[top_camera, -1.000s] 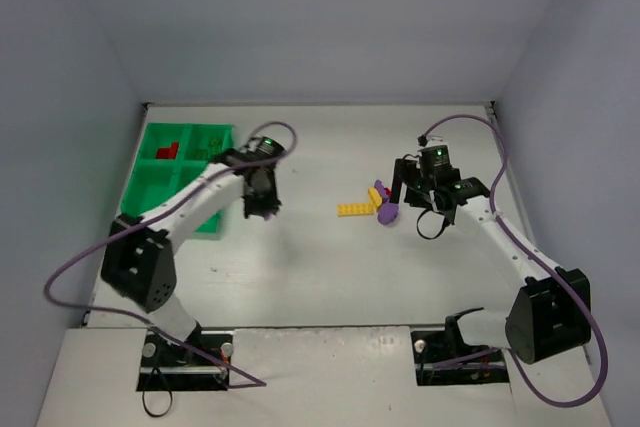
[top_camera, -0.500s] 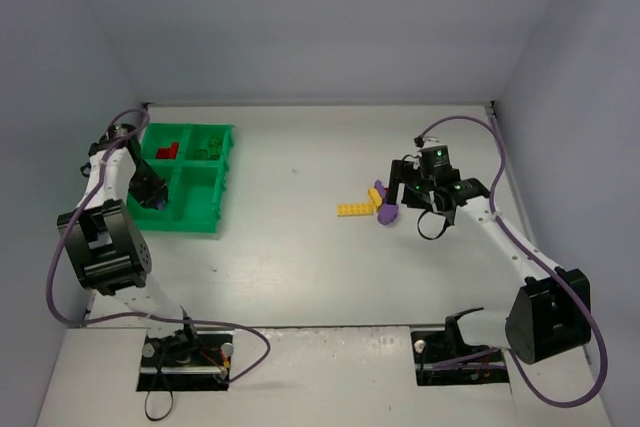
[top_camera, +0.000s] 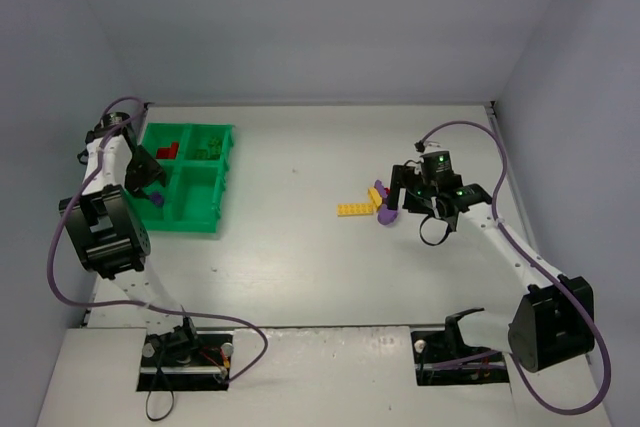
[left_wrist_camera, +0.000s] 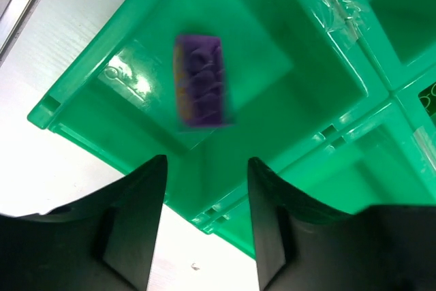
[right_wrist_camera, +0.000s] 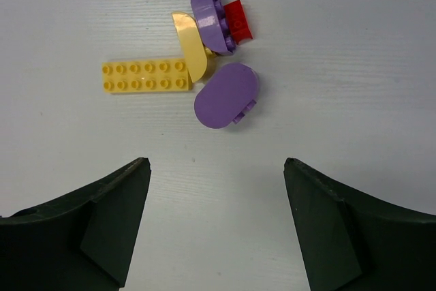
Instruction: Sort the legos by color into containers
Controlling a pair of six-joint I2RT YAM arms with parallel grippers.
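Note:
My left gripper (left_wrist_camera: pixel 206 165) hangs open over the near-left compartment of the green tray (top_camera: pixel 190 215). A purple brick (left_wrist_camera: pixel 199 81) shows blurred inside that compartment (left_wrist_camera: pixel 262 52), clear of both fingers. The top view shows a red brick (top_camera: pixel 167 150) in the far-left compartment and green bricks (top_camera: pixel 210 147) in the far-right one. My right gripper (right_wrist_camera: pixel 216 168) is open and empty, just short of a cluster on the table: a long yellow brick (right_wrist_camera: pixel 144 76), a pale yellow curved piece (right_wrist_camera: pixel 189 56), a purple curved brick (right_wrist_camera: pixel 212 15), a small red brick (right_wrist_camera: pixel 238 20) and a purple oval piece (right_wrist_camera: pixel 226 95).
The tray sits at the table's far-left corner, close to the left wall (top_camera: pixel 60 147). White table (top_camera: pixel 300 247) lies between the tray and the cluster (top_camera: pixel 370 202). Purple cables loop off both arms.
My left arm swung from mid-table to the tray's near-left compartment. Its jaws opened and let go of the purple brick. The right gripper barely shifted.

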